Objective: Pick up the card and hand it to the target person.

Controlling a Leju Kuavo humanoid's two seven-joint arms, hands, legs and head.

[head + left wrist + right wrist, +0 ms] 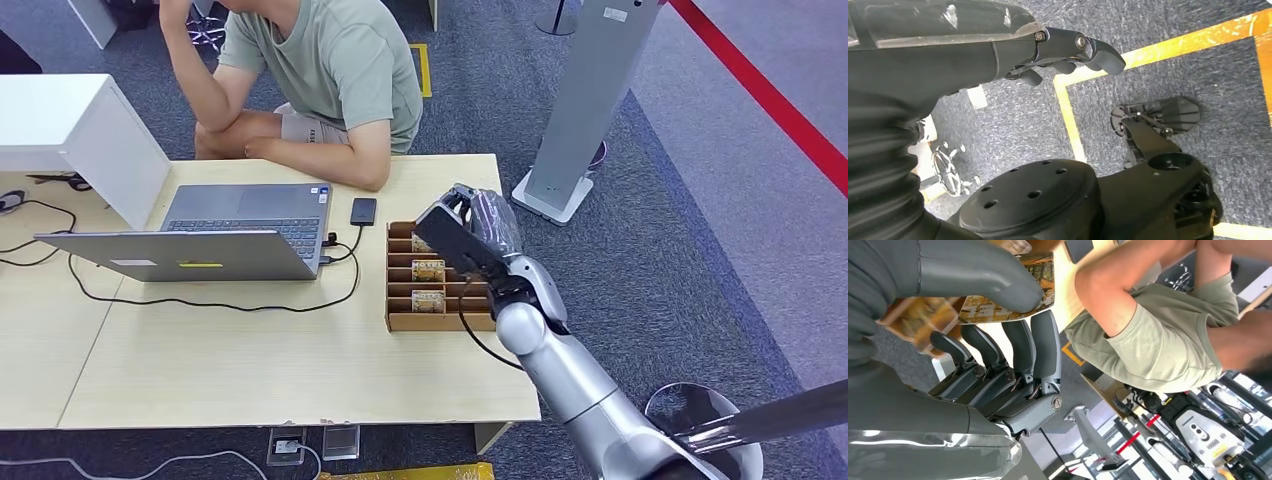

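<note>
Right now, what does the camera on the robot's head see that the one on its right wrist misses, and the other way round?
Only the head view takes in the whole desk: the laptop, the phone, and the cardboard card rack with cards in its slots.

Only the right wrist view shows the grip close up: the thumb presses a patterned card against the dark fingers.

Both show the right robot hand and the seated person in a green shirt.

Head view high above the table (250,370); wrist views close, right sharing the person (1158,335).
</note>
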